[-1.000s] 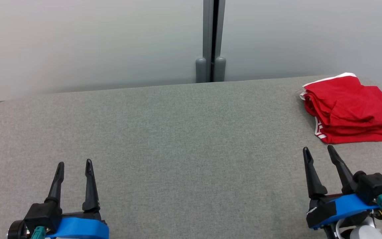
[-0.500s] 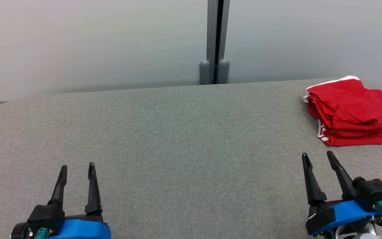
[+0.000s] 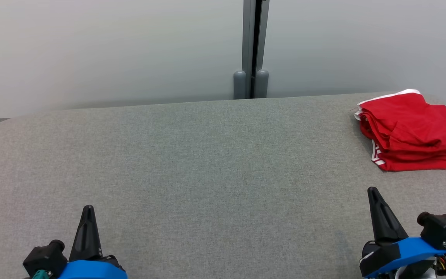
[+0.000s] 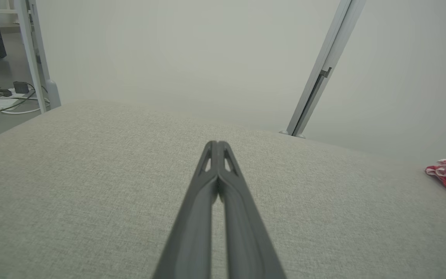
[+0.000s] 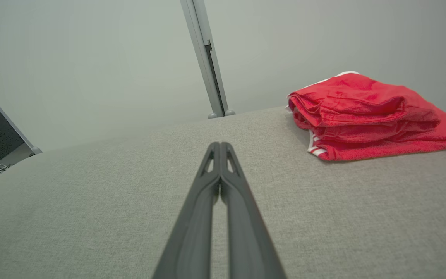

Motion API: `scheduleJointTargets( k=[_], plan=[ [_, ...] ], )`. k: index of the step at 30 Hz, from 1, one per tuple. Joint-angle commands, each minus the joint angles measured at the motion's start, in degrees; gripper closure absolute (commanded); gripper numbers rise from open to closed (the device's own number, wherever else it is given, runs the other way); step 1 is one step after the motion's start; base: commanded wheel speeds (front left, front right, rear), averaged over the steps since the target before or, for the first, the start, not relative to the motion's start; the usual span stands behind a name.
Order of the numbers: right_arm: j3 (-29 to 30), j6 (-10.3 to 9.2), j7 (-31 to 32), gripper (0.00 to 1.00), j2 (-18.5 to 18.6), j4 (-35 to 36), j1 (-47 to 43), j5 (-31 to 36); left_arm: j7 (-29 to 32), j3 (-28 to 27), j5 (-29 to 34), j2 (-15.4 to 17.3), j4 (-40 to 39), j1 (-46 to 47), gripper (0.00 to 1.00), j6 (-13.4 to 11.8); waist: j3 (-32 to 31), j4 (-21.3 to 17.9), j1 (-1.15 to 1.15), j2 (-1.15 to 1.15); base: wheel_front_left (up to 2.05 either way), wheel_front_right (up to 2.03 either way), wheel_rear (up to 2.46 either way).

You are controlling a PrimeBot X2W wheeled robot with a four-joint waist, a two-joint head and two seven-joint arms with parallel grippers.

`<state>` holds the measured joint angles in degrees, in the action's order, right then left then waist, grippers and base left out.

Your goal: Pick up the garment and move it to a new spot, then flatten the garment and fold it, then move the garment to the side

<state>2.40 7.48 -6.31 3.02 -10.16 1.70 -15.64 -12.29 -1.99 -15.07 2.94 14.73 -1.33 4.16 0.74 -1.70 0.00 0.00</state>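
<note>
Found left jaws at 7 o'clock and right jaws at 5, both pressed together, empty. Spotted red garment (image 3: 412, 131) folded at 2 o'clock on grey counter (image 3: 207, 162), well clear of both. Judged soft, light, limp: best pinched through all layers at folded edge. Could not make out right end, cut off.

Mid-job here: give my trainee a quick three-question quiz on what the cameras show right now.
1. True or false: the left gripper holds the folded red cloth garment with white trim.
2. Where on the grey fabric-covered table does the garment lie? A) far right corner B) centre C) near left edge
3. Fill in: the right gripper is ____.
Key: 1 false; 2 A; 3 shut.
</note>
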Motion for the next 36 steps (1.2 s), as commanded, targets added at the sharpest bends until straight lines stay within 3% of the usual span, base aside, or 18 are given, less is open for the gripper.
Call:
scheduleJointTargets(
  k=[1, 36],
  plan=[
    [0.35, 0.01, 0.50, 1.00, 0.06, 0.69, 0.98, -2.64, 0.51, -0.53, -2.56, 0.14, -0.86, 1.73, 1.00, 0.34, 0.00, 0.02, 0.00, 0.00, 0.00, 0.00, 0.00],
    [1.88, 0.01, 5.65, 1.00, -0.02, -0.99, 2.67, -34.22, 8.08, -2.04, -34.46, 0.07, -1.22, 4.21, 1.00, 1.64, -0.17, 0.52, 0.00, 0.00, 0.00, 0.00, 0.00]
  ],
)
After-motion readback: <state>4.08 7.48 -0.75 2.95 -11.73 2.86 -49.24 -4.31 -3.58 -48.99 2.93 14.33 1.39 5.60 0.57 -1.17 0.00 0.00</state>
